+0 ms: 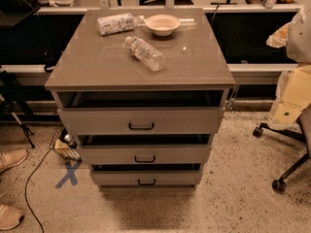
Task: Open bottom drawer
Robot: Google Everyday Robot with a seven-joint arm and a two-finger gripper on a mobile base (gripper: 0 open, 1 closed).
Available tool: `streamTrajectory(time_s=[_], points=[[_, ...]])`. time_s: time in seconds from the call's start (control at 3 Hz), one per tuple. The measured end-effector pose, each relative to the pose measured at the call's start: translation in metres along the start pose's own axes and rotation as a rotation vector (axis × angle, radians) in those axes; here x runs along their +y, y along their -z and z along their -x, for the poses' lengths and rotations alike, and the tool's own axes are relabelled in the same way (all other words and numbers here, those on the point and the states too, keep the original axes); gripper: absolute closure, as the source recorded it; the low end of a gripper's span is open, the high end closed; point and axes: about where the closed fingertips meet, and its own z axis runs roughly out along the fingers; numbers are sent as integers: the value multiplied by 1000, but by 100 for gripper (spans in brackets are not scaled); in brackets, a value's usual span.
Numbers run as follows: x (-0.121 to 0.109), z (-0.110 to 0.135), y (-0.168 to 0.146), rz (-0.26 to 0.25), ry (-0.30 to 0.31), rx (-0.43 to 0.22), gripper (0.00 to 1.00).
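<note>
The hand is seen at the right edge of the camera view; it is wide open and nothing is held. The drawer lies to the left of it and lower down.

The bottom drawer (112,178) is found lowest of the three, just above the floor (233,198), under the middle drawer (107,155) and the top drawer (92,121). Its small black handle (146,182) is set in the middle of the front and lies flat, running side to side.

It would likely have to be reached low down and pulled straight out toward the camera.

A clear bottle (145,53) and a bowl (162,24) are left on the tabletop (92,67).
</note>
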Motion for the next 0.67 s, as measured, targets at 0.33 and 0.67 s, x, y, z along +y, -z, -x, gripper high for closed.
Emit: streamTrajectory(time_s=[0.33,0.67], points=[[0,0,0,0,0,0,0],[6,-15,4,-4,-42,8,0]])
